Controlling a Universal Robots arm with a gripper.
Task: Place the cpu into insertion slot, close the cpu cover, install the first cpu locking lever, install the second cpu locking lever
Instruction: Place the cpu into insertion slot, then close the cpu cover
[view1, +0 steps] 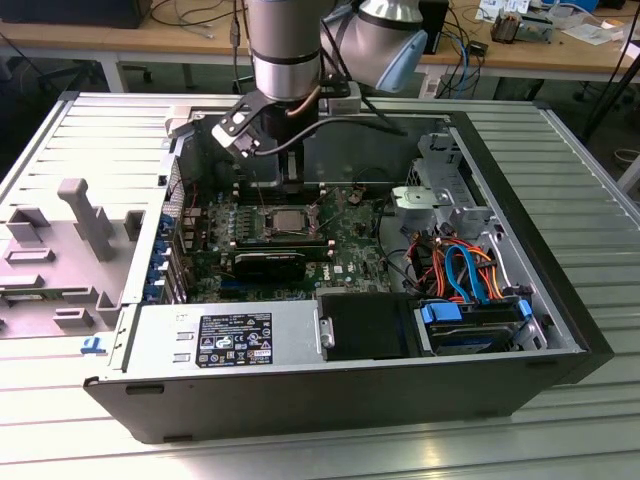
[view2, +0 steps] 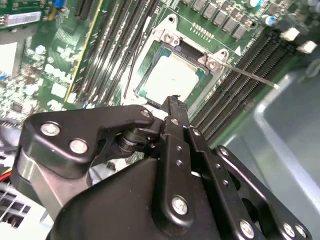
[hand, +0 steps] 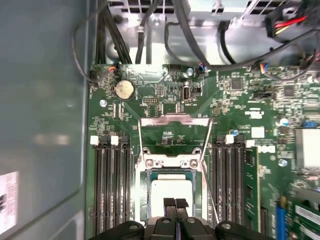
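The cpu (hand: 170, 190) lies flat in the insertion slot (hand: 141, 200), its silvery top also showing in the second wrist view (view2: 172, 80) and the exterior view (view1: 291, 221). The cpu cover (hand: 175, 121) stands swung open beyond the slot, with green board visible through its window. Thin lever rods (hand: 213, 170) run along the slot's sides, and one (view2: 250, 76) sticks out free. My gripper (hand: 175, 204) hangs just over the chip's near edge. Its black fingertips (view2: 172, 103) are pressed together with nothing between them.
Black memory slots (hand: 107, 185) flank the socket on both sides. A coin battery (hand: 123, 89) and cable bundles (hand: 150, 30) lie past the open cover. The case wall (hand: 40, 125) stands close on one side. A power supply (view1: 225, 340) and drive bay (view1: 475, 325) fill the case's near side.
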